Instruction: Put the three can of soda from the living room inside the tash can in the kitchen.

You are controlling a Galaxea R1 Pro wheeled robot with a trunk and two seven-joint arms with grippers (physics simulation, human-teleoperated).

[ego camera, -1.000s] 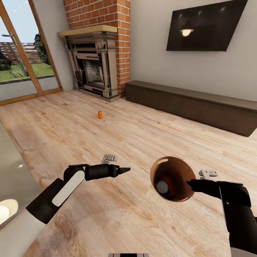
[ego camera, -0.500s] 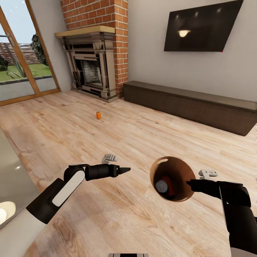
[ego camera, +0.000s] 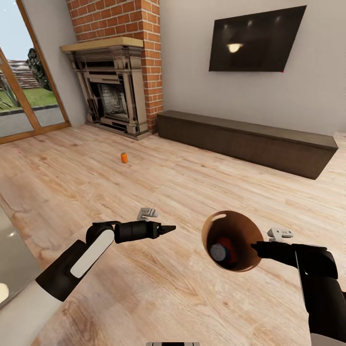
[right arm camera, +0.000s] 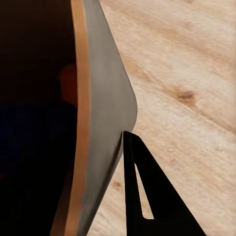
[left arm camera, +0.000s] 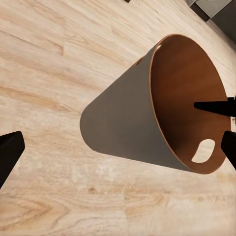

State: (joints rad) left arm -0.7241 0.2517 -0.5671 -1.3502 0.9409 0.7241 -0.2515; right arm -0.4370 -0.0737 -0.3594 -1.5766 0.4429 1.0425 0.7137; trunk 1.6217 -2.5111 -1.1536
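My right gripper (ego camera: 254, 247) is shut on the rim of the trash can (ego camera: 240, 230), holding it tilted above the wood floor. Inside it lie a dark blue soda can (ego camera: 218, 251) with a silver top and an orange can (ego camera: 228, 241) behind it. The bin's grey wall (right arm camera: 105, 113) runs beside one dark finger (right arm camera: 142, 196). A third, orange soda can (ego camera: 124, 157) stands on the floor far ahead, near the fireplace. My left gripper (ego camera: 168, 228) is open and empty, left of the bin (left arm camera: 123, 123), with its fingers (left arm camera: 9, 150) wide apart.
A red-brick fireplace (ego camera: 115, 96) stands at the back left, with a glass door (ego camera: 19, 91) further left. A long dark bench (ego camera: 245, 139) runs along the wall under the TV (ego camera: 254, 41). A glossy grey table edge (ego camera: 9, 254) shows at the lower left.
The whole picture has shifted left, so the camera has turned to the right. Both arms and the bin hold the same pose in the view.
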